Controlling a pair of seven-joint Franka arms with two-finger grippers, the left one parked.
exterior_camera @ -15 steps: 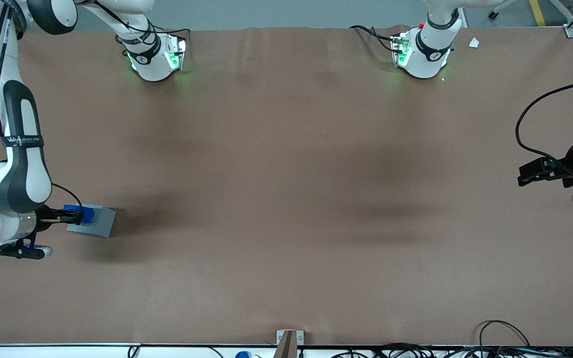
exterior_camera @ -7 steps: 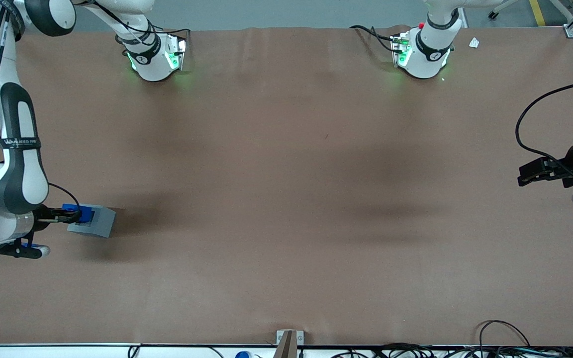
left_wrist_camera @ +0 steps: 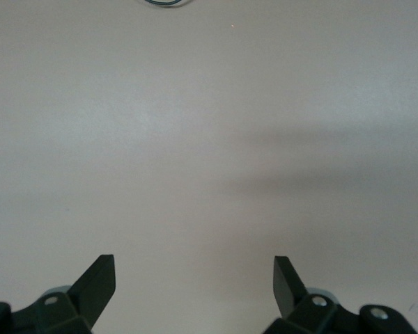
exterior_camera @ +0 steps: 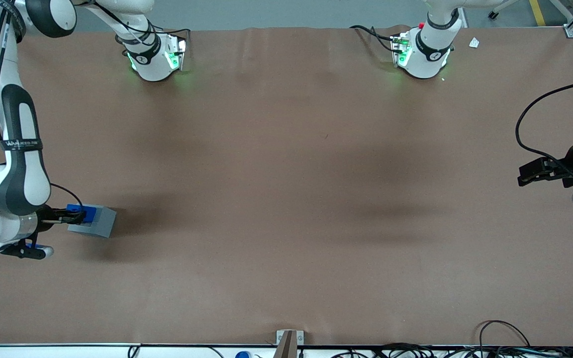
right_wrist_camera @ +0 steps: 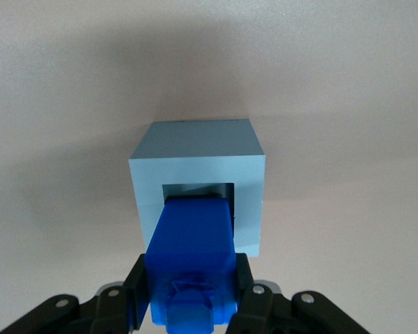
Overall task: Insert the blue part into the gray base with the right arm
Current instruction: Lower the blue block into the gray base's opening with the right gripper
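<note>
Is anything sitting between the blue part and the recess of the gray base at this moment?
Nothing visible does. The tool is shut on the blue part, whose leading end already sits at the mouth of the square recess in the gray base. In the front view the gray base stands right against the gripper on the table.

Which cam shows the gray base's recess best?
The right wrist view: it looks straight into the gray base, with the blue part, held by the gripper, entering the recess. The front view shows the base small, partly hidden. The left wrist view shows only table.
</note>
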